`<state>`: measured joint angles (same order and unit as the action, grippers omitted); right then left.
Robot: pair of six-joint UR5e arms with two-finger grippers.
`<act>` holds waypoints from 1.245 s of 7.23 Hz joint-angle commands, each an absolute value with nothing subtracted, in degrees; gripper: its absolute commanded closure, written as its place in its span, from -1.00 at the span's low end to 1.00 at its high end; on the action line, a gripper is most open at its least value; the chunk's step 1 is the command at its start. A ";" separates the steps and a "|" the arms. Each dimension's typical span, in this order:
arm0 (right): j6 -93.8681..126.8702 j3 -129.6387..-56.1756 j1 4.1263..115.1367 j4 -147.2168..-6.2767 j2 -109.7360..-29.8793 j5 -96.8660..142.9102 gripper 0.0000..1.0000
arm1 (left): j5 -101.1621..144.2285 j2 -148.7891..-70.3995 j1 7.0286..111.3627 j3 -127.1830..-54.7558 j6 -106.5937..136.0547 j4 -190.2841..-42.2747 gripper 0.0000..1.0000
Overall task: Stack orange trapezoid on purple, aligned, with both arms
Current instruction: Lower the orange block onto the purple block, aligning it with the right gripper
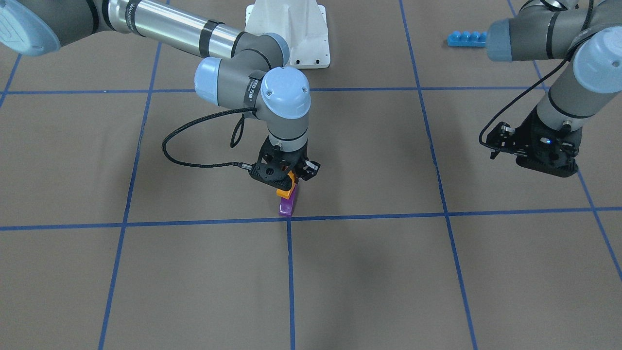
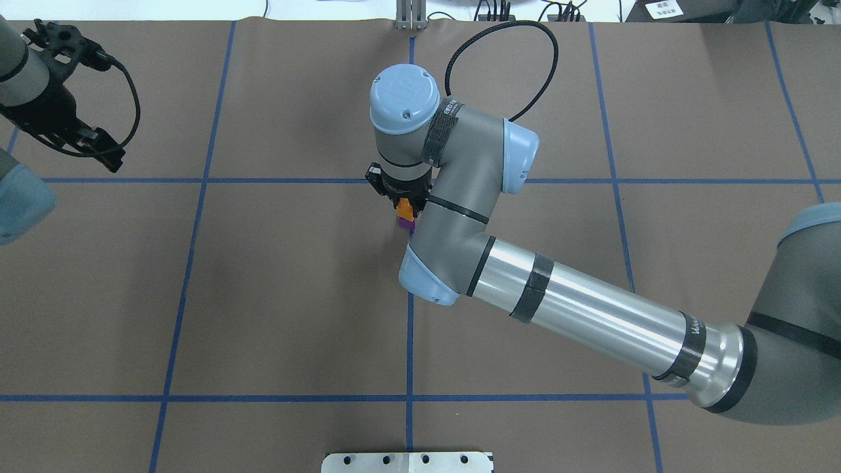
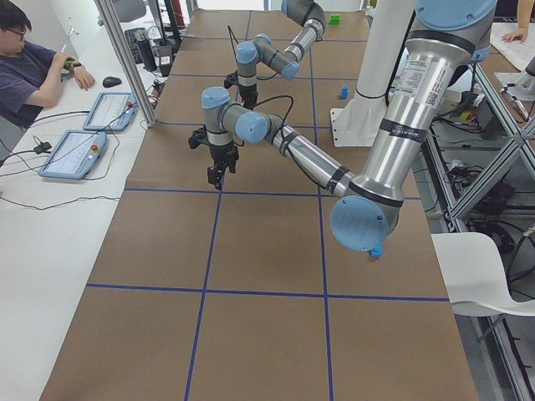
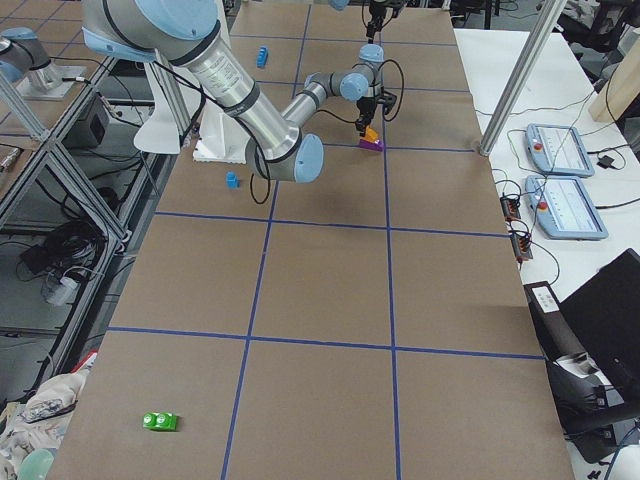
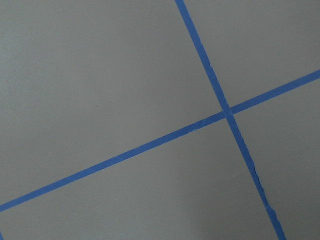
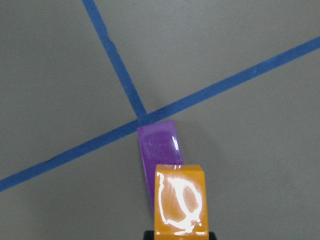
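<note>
My right gripper (image 1: pixel 291 181) is shut on the orange trapezoid (image 1: pixel 286 191) and holds it directly over the purple brick (image 1: pixel 286 207), which lies on the table at a crossing of blue tape lines. In the right wrist view the orange trapezoid (image 6: pixel 180 200) covers the near end of the purple brick (image 6: pixel 159 145). I cannot tell whether the two touch. Both also show in the overhead view, the orange trapezoid (image 2: pixel 406 209) above the purple brick (image 2: pixel 407 224). My left gripper (image 1: pixel 544 163) hangs open and empty far off to the side, well away from the table's end (image 2: pixel 98 148).
A long blue four-stud brick (image 1: pixel 466 39) lies beside the left arm. The white robot base (image 1: pixel 289 34) stands behind the stack. A small blue brick (image 4: pixel 232 180) and a green brick (image 4: pixel 160 421) lie far away. An operator (image 3: pixel 33 67) sits at the side.
</note>
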<state>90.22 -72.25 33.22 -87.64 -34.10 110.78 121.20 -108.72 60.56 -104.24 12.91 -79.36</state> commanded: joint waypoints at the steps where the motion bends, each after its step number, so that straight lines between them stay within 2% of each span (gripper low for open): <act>1: 89.04 -72.25 33.14 -87.63 -34.19 110.57 1.00 | 121.20 -108.72 60.56 -104.24 12.92 -79.37 -1.00; 5: 87.98 -70.41 32.69 -83.69 -34.37 109.51 1.00 | 121.20 -108.72 60.56 -104.24 12.92 -79.37 -1.00; 6: 87.89 -70.49 32.87 -83.59 -34.28 109.69 0.30 | 121.20 -108.72 60.56 -104.24 12.92 -79.37 -1.00; 7: 87.89 -70.49 32.96 -83.41 -34.19 109.60 -0.99 | 121.20 -108.72 60.47 -104.24 12.92 -79.37 -1.00; 9: 87.89 -70.75 33.40 -83.50 -34.10 110.04 -1.00 | 121.20 -108.72 60.56 -104.33 12.92 -79.37 -1.00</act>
